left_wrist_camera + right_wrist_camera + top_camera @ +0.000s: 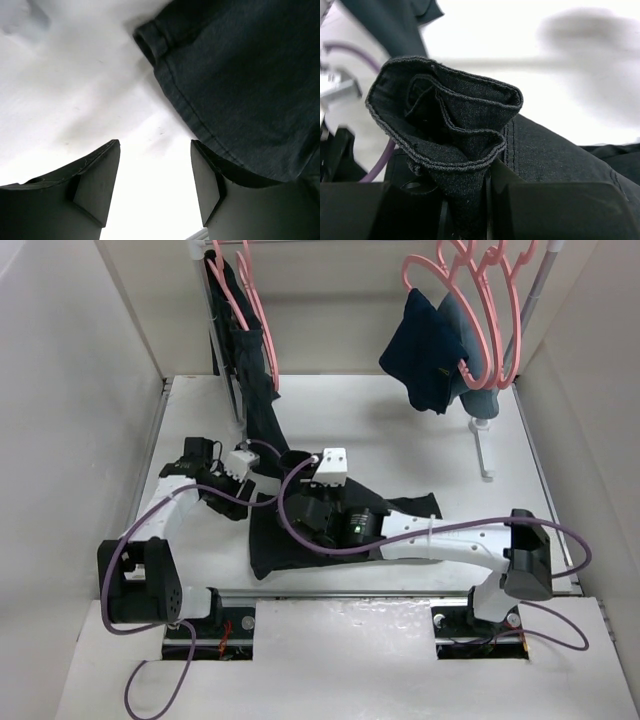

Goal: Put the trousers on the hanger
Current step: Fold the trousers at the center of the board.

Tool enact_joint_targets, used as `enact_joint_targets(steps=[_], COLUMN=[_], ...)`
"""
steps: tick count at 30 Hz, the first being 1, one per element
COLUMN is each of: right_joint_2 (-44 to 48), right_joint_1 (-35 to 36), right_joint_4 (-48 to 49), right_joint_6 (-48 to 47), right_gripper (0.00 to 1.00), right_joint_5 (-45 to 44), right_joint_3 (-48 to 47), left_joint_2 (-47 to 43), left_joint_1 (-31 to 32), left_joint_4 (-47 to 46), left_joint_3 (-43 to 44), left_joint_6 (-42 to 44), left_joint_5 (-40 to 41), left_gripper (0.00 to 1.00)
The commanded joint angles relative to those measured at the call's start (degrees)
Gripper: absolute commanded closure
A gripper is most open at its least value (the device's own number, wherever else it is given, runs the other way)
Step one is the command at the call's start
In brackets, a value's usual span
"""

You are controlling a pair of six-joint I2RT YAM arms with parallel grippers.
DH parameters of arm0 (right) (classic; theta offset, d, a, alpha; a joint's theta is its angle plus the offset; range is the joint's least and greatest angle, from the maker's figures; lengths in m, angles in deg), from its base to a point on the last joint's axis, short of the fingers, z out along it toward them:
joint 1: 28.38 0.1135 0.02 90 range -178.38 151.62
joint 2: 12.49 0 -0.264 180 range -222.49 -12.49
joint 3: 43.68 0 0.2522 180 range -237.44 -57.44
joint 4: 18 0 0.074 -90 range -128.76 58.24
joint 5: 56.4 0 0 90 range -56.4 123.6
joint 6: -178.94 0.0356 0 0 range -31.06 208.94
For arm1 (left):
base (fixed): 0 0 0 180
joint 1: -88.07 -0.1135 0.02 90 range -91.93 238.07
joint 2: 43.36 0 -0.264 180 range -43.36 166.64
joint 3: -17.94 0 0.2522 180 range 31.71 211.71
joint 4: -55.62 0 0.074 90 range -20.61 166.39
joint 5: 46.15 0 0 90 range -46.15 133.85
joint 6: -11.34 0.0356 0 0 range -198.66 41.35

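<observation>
No legible text, label, brand, number or sign appears in any view. The only possible marking is a small yellowish fleck on the dark navy garment. It sits near that garment's lower edge and is too small to read.

Your left gripper hangs low with its fingers spread wide. Your right arm stretches across to the left, its gripper raised and pinched tight on a bunched fold of the trousers
</observation>
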Motion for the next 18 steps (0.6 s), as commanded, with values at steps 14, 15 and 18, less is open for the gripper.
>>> enact_joint_targets(steps=[14,15,18], right_joint_2=[-14.60,-15.39,-18.21], right_joint_1=[5.22,6.87,9.17], right_joint_4=[18.48,18.48,19.71], right_joint_6=[-22.74,-24.17,-31.81], right_gripper=[0.85,0.85,0.71], right_joint_5=[25.82,29.15,35.22], right_joint_3=[-3.67,-3.67,-3.05], left_joint_2=[1.17,1.17,-0.24], left_joint_1=[-8.25,-8.27,-9.58], left_joint_4=[-2.40,-2.40,-1.79], left_joint_3=[3.43,4.65,6.15], left_joint_6=[-8.70,-9.23,-10.81], left_joint_5=[8.40,9.71,11.74], left_gripper=[0.41,0.39,0.38])
